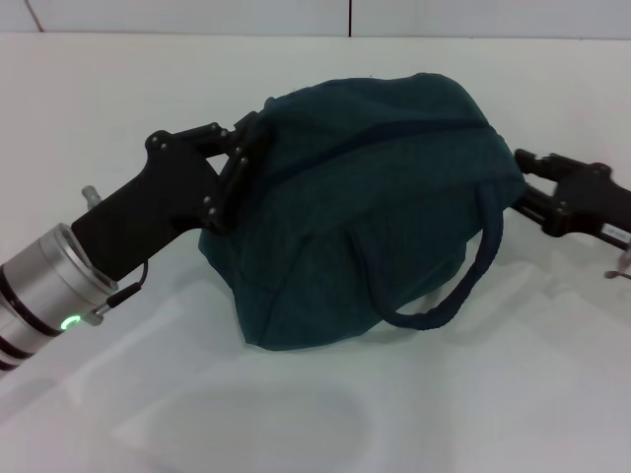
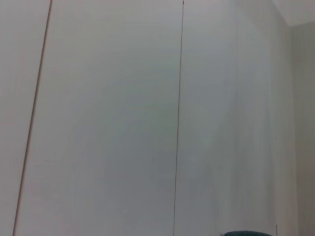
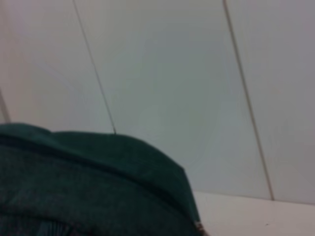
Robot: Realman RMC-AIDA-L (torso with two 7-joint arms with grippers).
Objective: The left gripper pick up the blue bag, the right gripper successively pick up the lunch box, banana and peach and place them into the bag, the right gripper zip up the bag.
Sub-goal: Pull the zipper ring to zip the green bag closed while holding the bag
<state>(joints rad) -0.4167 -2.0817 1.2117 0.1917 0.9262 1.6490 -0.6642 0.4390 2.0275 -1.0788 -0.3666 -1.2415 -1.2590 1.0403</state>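
Bag: the blue bag (image 1: 365, 207) sat bulging on the white table (image 1: 296, 424), zipper line closed across its top, one rope handle (image 1: 463, 276) drooping at the front. Left gripper (image 1: 242, 148) was clamped onto the bag's left end. Right gripper (image 1: 523, 172) sat at the bag's right end; its fingers were part open, but whether they gripped it, cannot tell. Panelled wall (image 1: 197, 15) behind.

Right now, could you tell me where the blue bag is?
In the head view the blue bag sits mid-table, bulging, between the left tool at its left end and the right tool at its right end.
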